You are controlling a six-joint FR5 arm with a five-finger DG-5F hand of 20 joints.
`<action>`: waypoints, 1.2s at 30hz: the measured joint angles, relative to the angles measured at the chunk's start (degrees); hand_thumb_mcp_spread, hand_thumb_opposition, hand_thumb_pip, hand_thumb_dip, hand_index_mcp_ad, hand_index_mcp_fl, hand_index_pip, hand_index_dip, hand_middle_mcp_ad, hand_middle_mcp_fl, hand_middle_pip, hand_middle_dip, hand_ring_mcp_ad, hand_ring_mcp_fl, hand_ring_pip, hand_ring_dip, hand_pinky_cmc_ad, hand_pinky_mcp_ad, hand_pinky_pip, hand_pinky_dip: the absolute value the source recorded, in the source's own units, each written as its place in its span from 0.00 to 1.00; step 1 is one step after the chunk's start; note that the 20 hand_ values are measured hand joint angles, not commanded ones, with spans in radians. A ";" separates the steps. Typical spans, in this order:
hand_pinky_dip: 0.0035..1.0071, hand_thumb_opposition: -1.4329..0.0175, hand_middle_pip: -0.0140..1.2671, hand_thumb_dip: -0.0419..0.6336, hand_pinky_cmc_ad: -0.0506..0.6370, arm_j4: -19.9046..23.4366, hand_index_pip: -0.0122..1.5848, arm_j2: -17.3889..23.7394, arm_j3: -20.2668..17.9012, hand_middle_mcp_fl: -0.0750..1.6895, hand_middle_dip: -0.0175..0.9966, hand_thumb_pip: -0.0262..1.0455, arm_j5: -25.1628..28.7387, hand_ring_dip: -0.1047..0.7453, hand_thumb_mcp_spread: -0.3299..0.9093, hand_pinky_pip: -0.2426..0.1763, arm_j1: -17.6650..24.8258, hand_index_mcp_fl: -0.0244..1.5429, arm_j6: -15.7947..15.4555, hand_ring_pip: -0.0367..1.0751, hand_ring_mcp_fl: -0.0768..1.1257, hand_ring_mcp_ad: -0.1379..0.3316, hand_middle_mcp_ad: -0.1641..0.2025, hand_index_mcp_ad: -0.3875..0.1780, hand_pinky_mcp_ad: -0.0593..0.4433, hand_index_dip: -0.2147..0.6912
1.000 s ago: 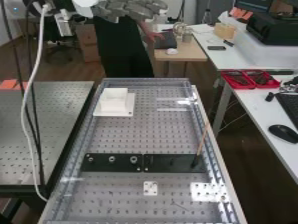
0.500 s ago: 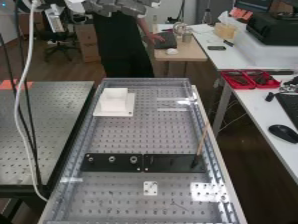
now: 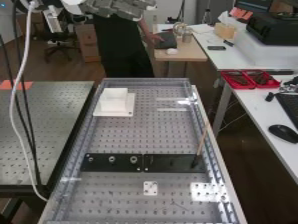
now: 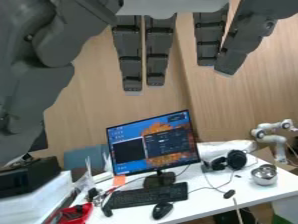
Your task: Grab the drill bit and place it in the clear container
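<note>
My hand is at the top edge of the high view, beyond the far end of the perforated bench and well away from everything on it. In the wrist view the dark hand has its fingers extended, with nothing held. Small round metal pieces sit in a black plate across the bench. A thin brown rod stands tilted at that plate's right end; I cannot tell which piece is the drill bit. Faint clear edges, perhaps the clear container, lie toward the far right of the bench.
A white square block on a wider base stands at the bench's far left. A second perforated table adjoins on the left. Red trays and a mouse lie on the right desk. The wrist view faces a monitor and keyboard.
My hand has shifted left and slightly up in the high view, mostly over the first half second. The white cable has swung left with the arm. The things on the bench have not moved.
</note>
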 joint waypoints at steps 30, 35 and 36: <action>0.32 0.51 0.10 0.14 0.61 0.36 0.03 0.56 -0.45 0.18 0.30 0.27 0.25 0.27 0.49 0.40 0.47 0.29 -0.39 0.13 0.09 0.88 0.51 0.64 0.58 0.69; 0.32 0.51 0.10 0.14 0.61 0.50 0.03 0.58 -0.47 0.18 0.30 0.27 0.08 0.27 0.49 0.40 0.42 0.29 -0.39 0.13 0.09 0.89 0.51 0.64 0.58 0.69; 0.32 0.51 0.10 0.14 0.61 0.51 0.03 0.58 -0.46 0.18 0.30 0.27 0.15 0.27 0.49 0.40 0.42 0.29 -0.41 0.13 0.09 0.89 0.51 0.64 0.58 0.69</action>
